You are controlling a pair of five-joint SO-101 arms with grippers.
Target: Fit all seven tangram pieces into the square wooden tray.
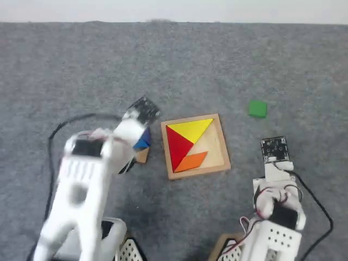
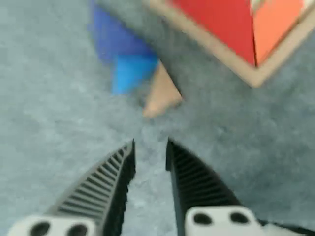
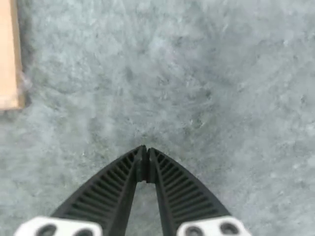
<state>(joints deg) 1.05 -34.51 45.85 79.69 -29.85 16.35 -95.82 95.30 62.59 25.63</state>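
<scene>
On the grey table (image 1: 179, 60), the tray (image 1: 216, 156) holds three pieces. Our left fingers (image 2: 114, 174), slightly parted and empty, hover by the blue pieces (image 2: 115, 39) and tan piece (image 2: 160, 93); our right fingers (image 3: 123, 187) are closed on nothing. Closing here, the left fingers would meet only air, well above the table.

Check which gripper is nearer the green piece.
Right. The right gripper is on the same side of the tray as the green piece; the left gripper is across the tray, by the blue pieces.
</scene>
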